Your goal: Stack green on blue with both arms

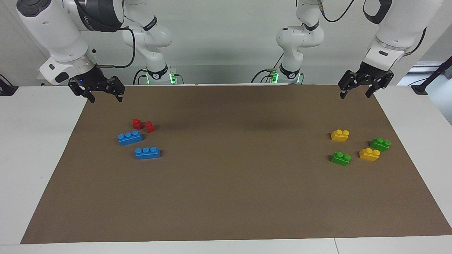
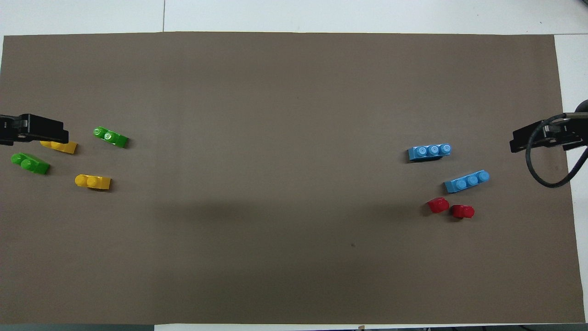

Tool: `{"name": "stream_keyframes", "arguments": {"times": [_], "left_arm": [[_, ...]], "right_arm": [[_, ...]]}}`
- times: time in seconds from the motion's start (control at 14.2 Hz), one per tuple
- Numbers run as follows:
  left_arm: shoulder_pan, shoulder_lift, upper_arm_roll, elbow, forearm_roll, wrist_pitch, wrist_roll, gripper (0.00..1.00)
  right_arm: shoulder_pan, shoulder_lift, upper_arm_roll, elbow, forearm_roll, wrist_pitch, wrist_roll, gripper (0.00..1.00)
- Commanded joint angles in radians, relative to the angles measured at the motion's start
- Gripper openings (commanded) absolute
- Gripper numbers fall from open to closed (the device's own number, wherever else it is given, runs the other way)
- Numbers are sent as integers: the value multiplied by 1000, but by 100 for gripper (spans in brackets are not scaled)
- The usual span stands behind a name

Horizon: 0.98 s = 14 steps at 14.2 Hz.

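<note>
Toward left arm's end of worktop (image 1: 226,211) I see both green bricks (image 1: 340,158) (image 1: 380,144); blue bricks (image 1: 130,137) (image 1: 147,152) toward right arm's end. Nothing stacked yet. Left end effector (image 1: 355,92) and right end effector (image 1: 106,98) hang spread, empty, over middles of worktop's left and right ends.

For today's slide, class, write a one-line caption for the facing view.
Both claws, left and right, hang open over the middles of the mat's two ends; green bricks and blue bricks sit unstacked.

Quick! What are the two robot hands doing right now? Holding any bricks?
Left gripper: open, holding nothing.
Right gripper: open, holding nothing.
</note>
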Motion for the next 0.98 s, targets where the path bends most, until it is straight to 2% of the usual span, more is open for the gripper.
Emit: {"name": "stream_keyframes", "arguments": {"times": [0.0, 0.7, 0.84, 0.91], "left_arm": [[-1, -17, 7, -12, -4, -12, 15, 100], [1, -20, 8, -21, -4, -12, 13, 100], [1, -20, 8, -24, -4, -12, 13, 100], [1, -20, 8, -24, -4, -11, 12, 100]], "right_arm": [[-8, -30, 6, -36, -22, 23, -17, 100], [-17, -28, 0, -36, -5, 57, -21, 100], [-16, -32, -2, -67, -5, 116, 37, 100], [-16, -33, -2, -90, -5, 164, 130, 100]]}}
